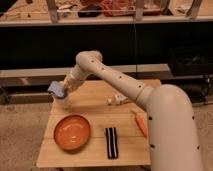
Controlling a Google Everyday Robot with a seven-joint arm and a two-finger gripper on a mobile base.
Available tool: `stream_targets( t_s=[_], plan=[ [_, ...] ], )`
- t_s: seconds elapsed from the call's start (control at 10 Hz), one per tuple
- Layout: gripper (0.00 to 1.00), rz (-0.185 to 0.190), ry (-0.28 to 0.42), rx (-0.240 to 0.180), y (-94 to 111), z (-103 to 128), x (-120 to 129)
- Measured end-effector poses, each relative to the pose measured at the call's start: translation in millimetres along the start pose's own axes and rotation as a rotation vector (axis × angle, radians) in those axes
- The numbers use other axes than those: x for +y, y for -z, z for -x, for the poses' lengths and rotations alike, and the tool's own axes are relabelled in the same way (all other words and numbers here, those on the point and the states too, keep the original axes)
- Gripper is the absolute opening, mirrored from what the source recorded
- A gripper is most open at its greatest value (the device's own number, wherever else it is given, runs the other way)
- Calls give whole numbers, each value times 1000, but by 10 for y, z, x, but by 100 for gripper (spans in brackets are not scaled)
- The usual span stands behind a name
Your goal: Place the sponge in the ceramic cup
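My gripper (61, 91) is at the table's far left edge, at the end of the white arm that reaches in from the right. It is shut on the sponge (55, 89), a small blue block with a darker edge. The sponge hangs just above and slightly left of the ceramic cup (64, 102), a small off-white cup standing on the left side of the wooden table (95, 102). The sponge and gripper partly hide the cup's rim, so I cannot tell whether sponge and cup touch.
An orange bowl (72, 132) sits at the front left. Beside it lies a black striped flat bar (111, 142). An orange carrot-like piece (140, 124) lies next to my arm, and a small white object (119, 99) sits mid-table. Dark shelving stands behind.
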Motion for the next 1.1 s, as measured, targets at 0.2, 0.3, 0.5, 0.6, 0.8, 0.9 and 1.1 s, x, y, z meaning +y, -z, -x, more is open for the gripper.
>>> stream_targets(
  t_s=[0.2, 0.3, 0.5, 0.6, 0.8, 0.9, 1.1],
  plan=[
    [7, 0, 17, -3, -12, -2, 14],
    [7, 0, 25, -5, -21, -1, 11],
    [7, -1, 40, -9, -61, 10, 2],
    [7, 0, 45, -10, -66, 10, 5],
    [7, 1, 57, -12, -71, 11, 12],
    [7, 2, 62, -12, -72, 10, 13],
    [15, 3, 70, -14, -90, 11, 15]
  ],
)
